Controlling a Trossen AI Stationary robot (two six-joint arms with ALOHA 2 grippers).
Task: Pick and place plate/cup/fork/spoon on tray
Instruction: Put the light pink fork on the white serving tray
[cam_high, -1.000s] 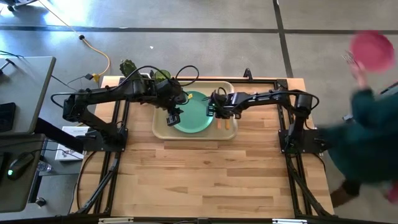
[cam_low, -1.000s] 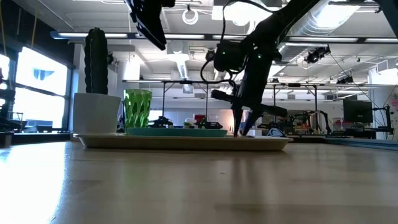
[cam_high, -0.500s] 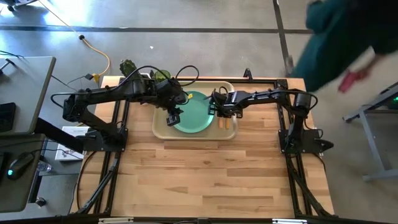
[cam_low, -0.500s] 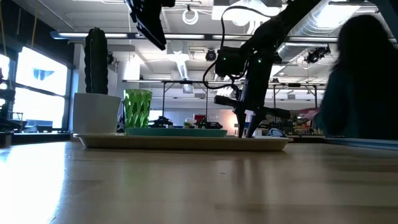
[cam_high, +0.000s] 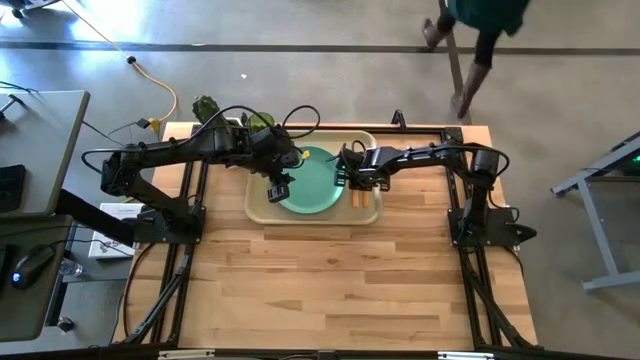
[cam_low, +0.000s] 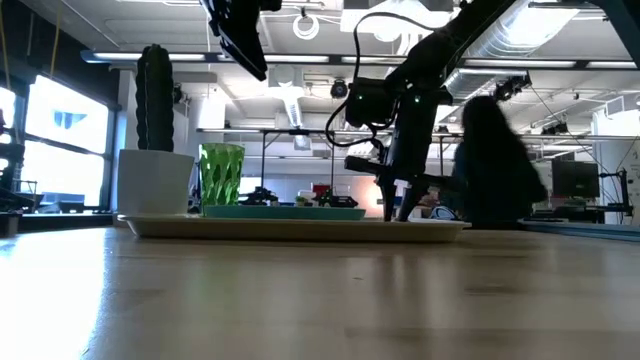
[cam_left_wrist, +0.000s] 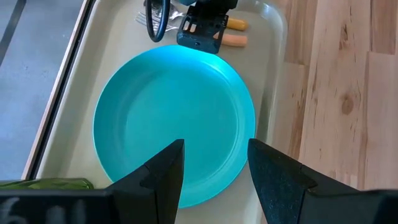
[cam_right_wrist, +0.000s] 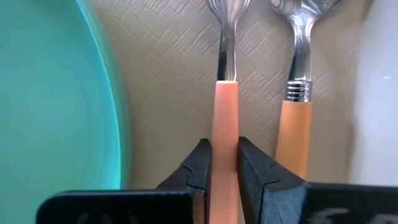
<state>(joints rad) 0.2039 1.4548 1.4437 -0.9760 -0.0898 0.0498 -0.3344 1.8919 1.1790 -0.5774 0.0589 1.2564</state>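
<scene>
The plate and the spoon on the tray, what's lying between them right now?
The fork lies between the plate and the spoon on the tray, its orange handle between the right gripper's fingers, as the right wrist view shows.

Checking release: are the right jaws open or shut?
Shut on an orange handle in the tray; the right gripper's jaws touch both its sides.

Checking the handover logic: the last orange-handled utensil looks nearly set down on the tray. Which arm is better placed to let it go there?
Right. The right gripper has its fingers closed on the fork handle, low over the tray beside the spoon. The left gripper hangs open above the plate.
</scene>
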